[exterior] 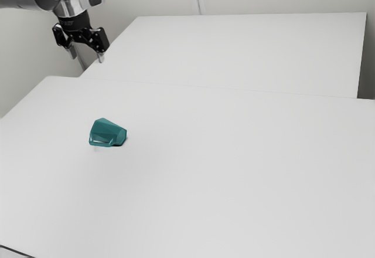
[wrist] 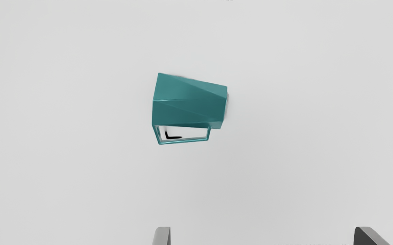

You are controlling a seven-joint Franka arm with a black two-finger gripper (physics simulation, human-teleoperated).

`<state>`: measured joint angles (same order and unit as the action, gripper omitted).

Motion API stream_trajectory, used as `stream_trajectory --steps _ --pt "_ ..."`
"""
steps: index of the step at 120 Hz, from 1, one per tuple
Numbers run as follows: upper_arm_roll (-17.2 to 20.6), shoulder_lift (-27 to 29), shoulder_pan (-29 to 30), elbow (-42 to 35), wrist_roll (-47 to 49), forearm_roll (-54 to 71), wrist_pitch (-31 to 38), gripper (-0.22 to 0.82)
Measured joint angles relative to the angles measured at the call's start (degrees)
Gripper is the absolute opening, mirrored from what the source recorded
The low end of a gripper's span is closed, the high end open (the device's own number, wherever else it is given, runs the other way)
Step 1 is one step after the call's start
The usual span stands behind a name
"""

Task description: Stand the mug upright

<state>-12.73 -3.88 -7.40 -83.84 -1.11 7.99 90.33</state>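
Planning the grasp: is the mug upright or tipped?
Tipped: the mug lies on its side, its body and handle stretched along the table.

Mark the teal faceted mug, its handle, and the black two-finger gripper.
Teal faceted mug (wrist: pixel 189 105): wrist view, on the middle of its side wall.
Handle (wrist: pixel 183 141): wrist view, on its long outer bar.
Black two-finger gripper (exterior: pixel 87 58): exterior view, midway between its fingertips.

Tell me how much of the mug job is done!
Nothing looks done: the teal mug lies on its side on the table. Nothing is in hand: the gripper hangs open, away from the mug. Left to do: grip it, turn it upright, set it down and let go.
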Motion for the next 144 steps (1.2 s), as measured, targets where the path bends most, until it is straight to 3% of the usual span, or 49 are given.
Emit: stream_trajectory --steps 23,55,81,105,144 --pt "-1.66 -1.29 1.18 4.03 -0.24 -2.75 -0.43 0.59" --pt "-18.33 -10.47 3.39 10.68 -3.0 -19.69 -1.21 0.59" --pt "-25.09 -19.16 8.09 11.02 -9.84 -38.1 -1.34 0.59" --pt "-26.53 -24.39 12.42 5.29 -18.56 -51.55 -1.37 0.59" --pt "-26.51 -33.1 17.27 4.27 -32.1 -63.53 -4.64 0.59"
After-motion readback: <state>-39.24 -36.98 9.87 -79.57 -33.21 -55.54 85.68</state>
